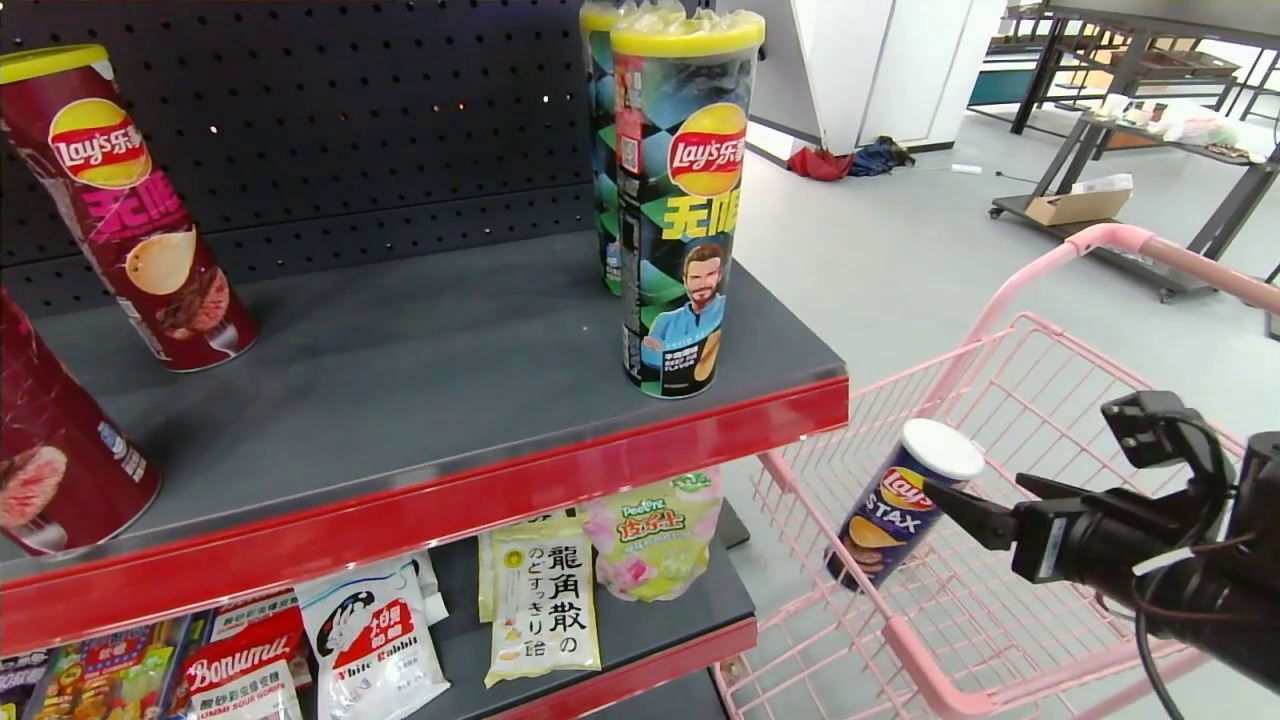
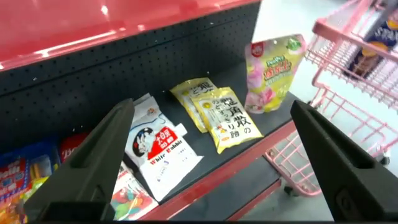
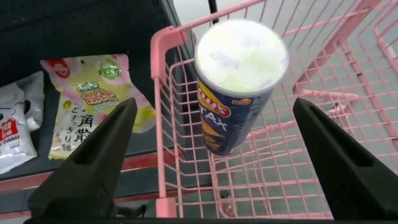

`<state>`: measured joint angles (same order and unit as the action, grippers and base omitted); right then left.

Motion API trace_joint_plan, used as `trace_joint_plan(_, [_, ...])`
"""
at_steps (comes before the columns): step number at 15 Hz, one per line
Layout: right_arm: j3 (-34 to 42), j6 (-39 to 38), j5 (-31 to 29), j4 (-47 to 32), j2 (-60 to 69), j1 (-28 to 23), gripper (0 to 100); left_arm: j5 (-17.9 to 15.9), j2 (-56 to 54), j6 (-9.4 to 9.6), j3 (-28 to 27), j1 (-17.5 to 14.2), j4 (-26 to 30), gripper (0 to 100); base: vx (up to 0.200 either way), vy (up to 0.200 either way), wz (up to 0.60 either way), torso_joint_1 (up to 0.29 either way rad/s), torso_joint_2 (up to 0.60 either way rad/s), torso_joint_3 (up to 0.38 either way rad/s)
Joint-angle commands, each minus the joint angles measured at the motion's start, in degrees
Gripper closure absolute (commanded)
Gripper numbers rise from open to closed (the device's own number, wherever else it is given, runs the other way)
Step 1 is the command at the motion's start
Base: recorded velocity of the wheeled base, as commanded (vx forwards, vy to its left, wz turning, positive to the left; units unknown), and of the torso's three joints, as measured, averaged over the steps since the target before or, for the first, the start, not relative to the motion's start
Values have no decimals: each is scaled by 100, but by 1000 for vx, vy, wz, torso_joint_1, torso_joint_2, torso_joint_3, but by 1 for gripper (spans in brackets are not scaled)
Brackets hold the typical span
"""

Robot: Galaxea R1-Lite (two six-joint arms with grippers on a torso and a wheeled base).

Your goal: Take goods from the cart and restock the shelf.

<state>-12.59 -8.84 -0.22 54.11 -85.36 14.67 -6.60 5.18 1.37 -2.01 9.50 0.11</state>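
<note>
Can (image 1: 893,510) leans in cart (image 1: 1110,237), lid toward 1 o'clock in head view; right claw (image 3: 214,107) spread wide, just short of it, gripping nothing.

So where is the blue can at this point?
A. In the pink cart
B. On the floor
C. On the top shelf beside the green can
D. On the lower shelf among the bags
A: the can leans tilted inside the cart, with the right gripper open in front of it.
</note>
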Motion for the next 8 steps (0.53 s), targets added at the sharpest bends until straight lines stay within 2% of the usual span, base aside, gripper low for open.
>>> trace_joint_plan(1, [46,-21,22,108,-745,-16,0,-26,9,22,87,0,-37,0,0,0,0,0,0,0])
trace_joint_plan(5, [11,-30,31,117,-1027,-60,0,-26,18,13,78,0,-29,0,0,0,0,0,0,0])
trace_joint_plan(8, [-50,-92,40,433,-1457,-192,0,-17,9,13,78,0,-29,0,0,0,0,0,0,0])
